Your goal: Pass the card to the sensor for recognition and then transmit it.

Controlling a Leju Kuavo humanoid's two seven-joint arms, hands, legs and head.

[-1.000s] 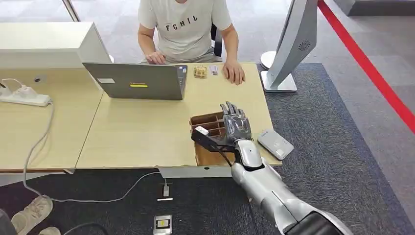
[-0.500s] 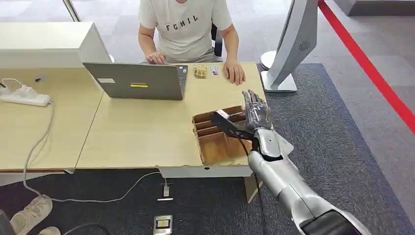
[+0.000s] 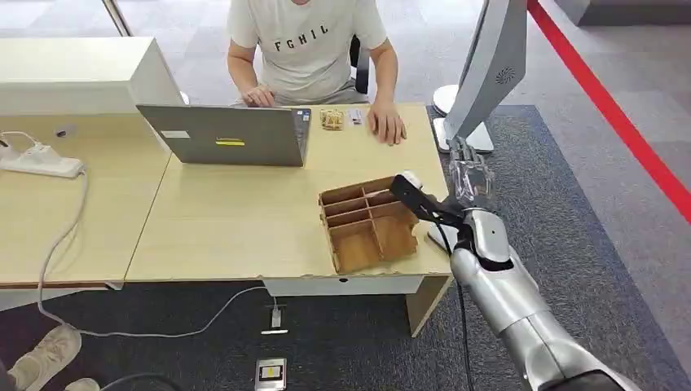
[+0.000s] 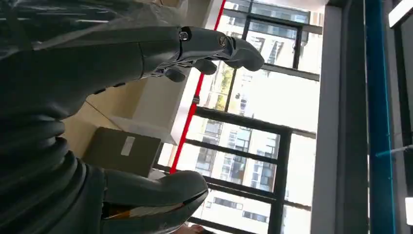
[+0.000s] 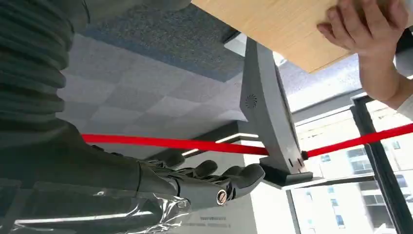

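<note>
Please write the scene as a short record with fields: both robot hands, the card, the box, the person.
right robot hand: past the table's right edge, fingers stretched out, near the foot of the white stand
left robot hand: raised, thumb and fingers apart, holding nothing
card: cannot tell whether the right robot hand holds one
box: wooden, divided, at the table's near right corner
person: seated at the far side, one hand at the laptop, the other flat on the table
</note>
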